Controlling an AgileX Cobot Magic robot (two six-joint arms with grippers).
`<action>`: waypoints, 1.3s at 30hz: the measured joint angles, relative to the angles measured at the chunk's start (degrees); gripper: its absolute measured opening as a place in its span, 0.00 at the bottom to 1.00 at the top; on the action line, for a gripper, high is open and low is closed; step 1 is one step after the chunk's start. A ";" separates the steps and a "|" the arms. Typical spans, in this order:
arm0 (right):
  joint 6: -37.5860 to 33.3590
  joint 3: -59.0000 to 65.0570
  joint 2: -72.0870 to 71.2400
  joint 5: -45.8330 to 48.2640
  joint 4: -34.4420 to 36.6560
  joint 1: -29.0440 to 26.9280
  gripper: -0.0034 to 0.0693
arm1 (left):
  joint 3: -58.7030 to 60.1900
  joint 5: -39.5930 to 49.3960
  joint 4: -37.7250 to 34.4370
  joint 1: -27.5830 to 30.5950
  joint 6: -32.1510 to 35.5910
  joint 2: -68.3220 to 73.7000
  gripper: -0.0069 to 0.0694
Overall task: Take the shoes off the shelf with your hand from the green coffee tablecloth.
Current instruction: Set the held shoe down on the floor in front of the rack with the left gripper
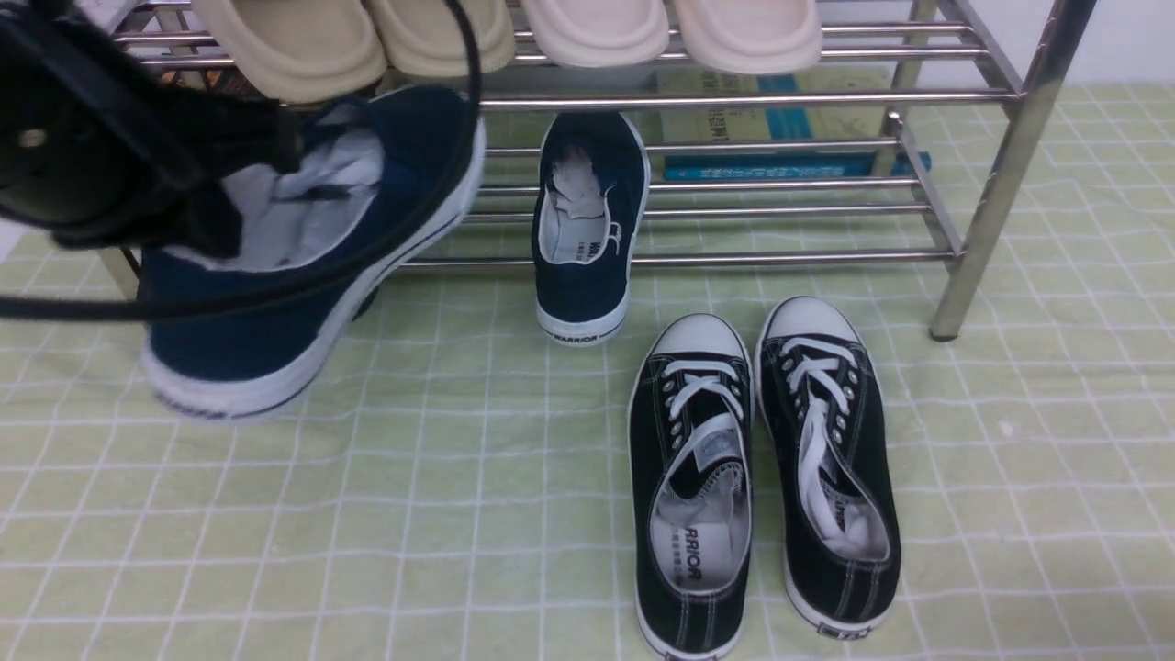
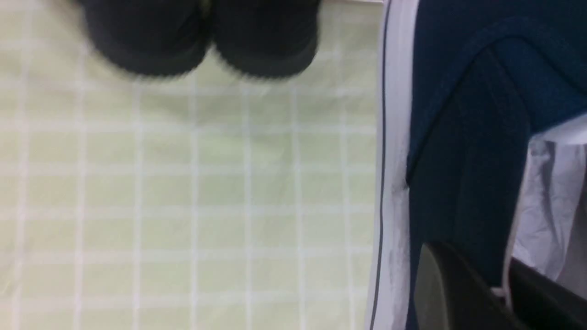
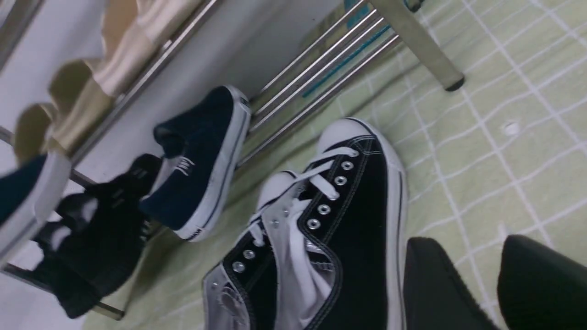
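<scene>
My left gripper [image 1: 216,225] is shut on the side wall of one navy slip-on shoe [image 1: 303,303], one finger inside and one outside. It holds the shoe tilted at the left, in front of the chrome shelf [image 1: 996,174]. The left wrist view shows the fingers [image 2: 440,279] clamping the navy canvas [image 2: 467,137]. The other navy shoe [image 1: 587,229] lies on the lower tier, with its heel hanging out over the green tablecloth [image 1: 413,514]; it also shows in the right wrist view [image 3: 202,160]. My right gripper [image 3: 477,275] is open and empty over the cloth.
A pair of black lace-up sneakers [image 1: 762,468] stands on the cloth in front of the shelf, beside my right gripper [image 3: 357,220]. Beige shoes [image 1: 514,37] fill the top tier. A booklet [image 1: 789,138] lies under the shelf. Two black shoes [image 2: 197,41] sit on the cloth.
</scene>
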 joint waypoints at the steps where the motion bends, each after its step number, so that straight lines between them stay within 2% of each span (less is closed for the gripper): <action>1: 0.00 0.00 0.00 0.00 0.47 0.00 0.37 | 1.16 1.33 0.23 0.00 -0.69 -1.38 0.15; 4: -0.13 -0.39 0.00 0.84 0.57 0.00 0.37 | 4.70 1.78 0.23 0.00 -2.49 -3.83 0.15; 8: -4.15 -6.49 0.08 5.07 -0.25 0.00 0.28 | 13.89 -0.36 1.35 0.00 -8.86 -8.45 0.15; 11: -10.69 -15.42 3.07 10.25 -3.20 0.00 0.11 | 23.80 -5.24 5.25 0.00 -18.18 -11.92 0.15; 13: -13.31 -19.82 6.24 13.24 -4.97 0.00 0.04 | 28.60 -8.72 7.88 0.00 -23.75 -12.80 0.15; 17: -16.91 -27.09 13.26 19.00 -7.19 0.00 0.03 | 36.83 -17.20 13.14 0.00 -33.05 -12.82 0.15; 23: -21.93 -33.02 23.31 22.01 -7.52 0.00 0.03 | 41.48 -26.12 15.22 0.00 -36.12 -12.82 0.15; 33: -25.09 -41.78 38.10 27.27 -7.52 0.00 0.04 | 45.05 -30.30 17.78 0.00 -36.46 -12.82 0.15; 36: -25.14 -42.05 40.38 27.80 -7.52 0.00 0.04 | 45.43 -30.39 17.37 0.00 -36.46 -12.82 0.15; 39: -25.14 -42.05 43.10 28.70 -7.75 0.00 0.04 | 45.43 -28.63 13.90 0.00 -34.24 -13.02 0.15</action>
